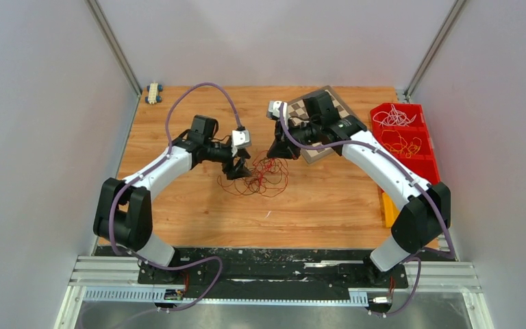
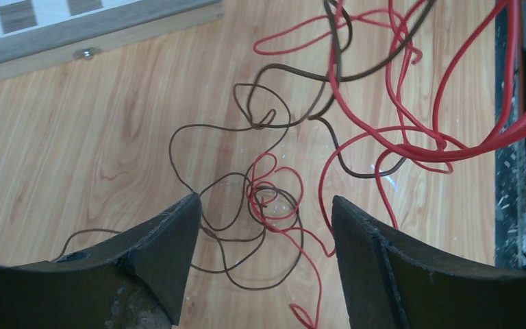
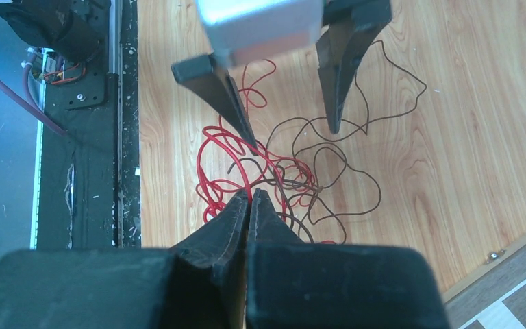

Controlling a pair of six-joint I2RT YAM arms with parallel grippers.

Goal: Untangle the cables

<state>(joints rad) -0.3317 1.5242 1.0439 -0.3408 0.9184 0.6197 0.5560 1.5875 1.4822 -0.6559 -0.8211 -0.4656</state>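
the cables (image 1: 264, 177) are judged mostly tangled, a red strand (image 3: 245, 179) pinched by the closed right gripper (image 3: 248, 195), the left gripper (image 2: 265, 202) held open.

Table (image 1: 178, 205): the cables (image 1: 264, 177) lie in one tangle at centre. Left gripper (image 1: 237, 173) stands at the tangle's left edge, right gripper (image 1: 272, 156) at its far right edge. Chessboard (image 1: 300, 110) lies behind and right of the tangle, partly under the right arm. Compartment bin (image 1: 430, 168) sits along the right edge, with loose wires (image 1: 404, 144) inside. Small block (image 1: 153, 92) lies at the far left corner.
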